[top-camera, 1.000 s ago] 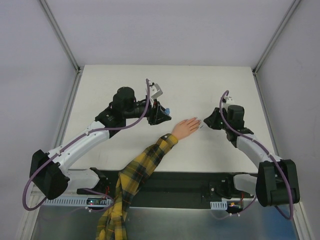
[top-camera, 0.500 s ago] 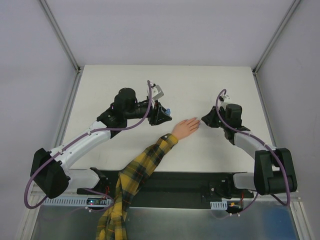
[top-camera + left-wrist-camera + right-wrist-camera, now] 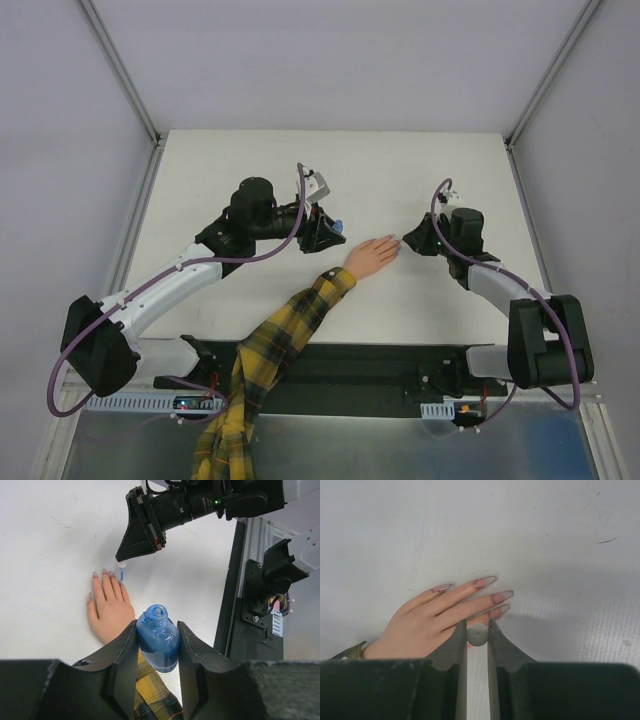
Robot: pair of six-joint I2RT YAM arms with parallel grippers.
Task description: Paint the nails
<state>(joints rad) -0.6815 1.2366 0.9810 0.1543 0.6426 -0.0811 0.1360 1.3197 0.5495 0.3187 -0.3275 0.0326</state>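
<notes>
A peach hand (image 3: 373,254) with a yellow plaid sleeve (image 3: 290,330) lies flat on the white table. Its nails (image 3: 497,597) look pale pink, and the little finger's nail is hidden behind my fingers. My right gripper (image 3: 477,628) is shut on the round white brush cap (image 3: 477,635), right over the little finger. In the left wrist view the brush (image 3: 121,571) shows blue bristles at the little finger's nail. My left gripper (image 3: 158,652) is shut on the open blue polish bottle (image 3: 159,640) and holds it just left of the hand (image 3: 110,611).
The table's near edge carries a black rail and the arm bases (image 3: 450,375). Grey walls stand on both sides and behind. The sleeve crosses the near edge between the two arms.
My right gripper moved a little left, up to the fingertips, and then held still. My left gripper with the bottle barely shifted.
</notes>
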